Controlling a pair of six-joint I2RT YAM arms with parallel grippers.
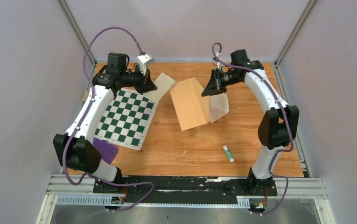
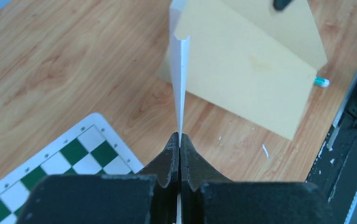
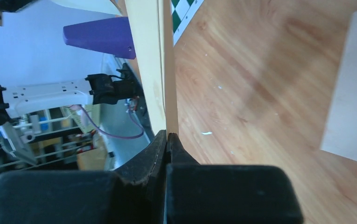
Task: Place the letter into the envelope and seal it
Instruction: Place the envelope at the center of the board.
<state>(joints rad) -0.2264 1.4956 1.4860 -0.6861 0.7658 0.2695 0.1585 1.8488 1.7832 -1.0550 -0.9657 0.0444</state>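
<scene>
At the back, left gripper (image 2: 180,136) clamps the cream paper letter (image 2: 181,79), just left of the tan paper envelope (image 1: 190,105) pinched by right gripper (image 3: 167,135).

The raised envelope (image 1: 190,107) stands tilted across the middle of the surface (image 1: 185,161). The chessboard mat (image 1: 127,119) covers the left side. Bare wood lies open in front, save a glue stick (image 1: 228,153) at front right.

Wooden desk (image 1: 190,149) seen from above. The left jaws hold a pale letter (image 1: 164,83) beside a green checkered mat (image 1: 126,119). The right jaws hold a tan envelope (image 1: 189,106), tented mid-desk. A glue stick (image 1: 228,153) lies front right.
</scene>
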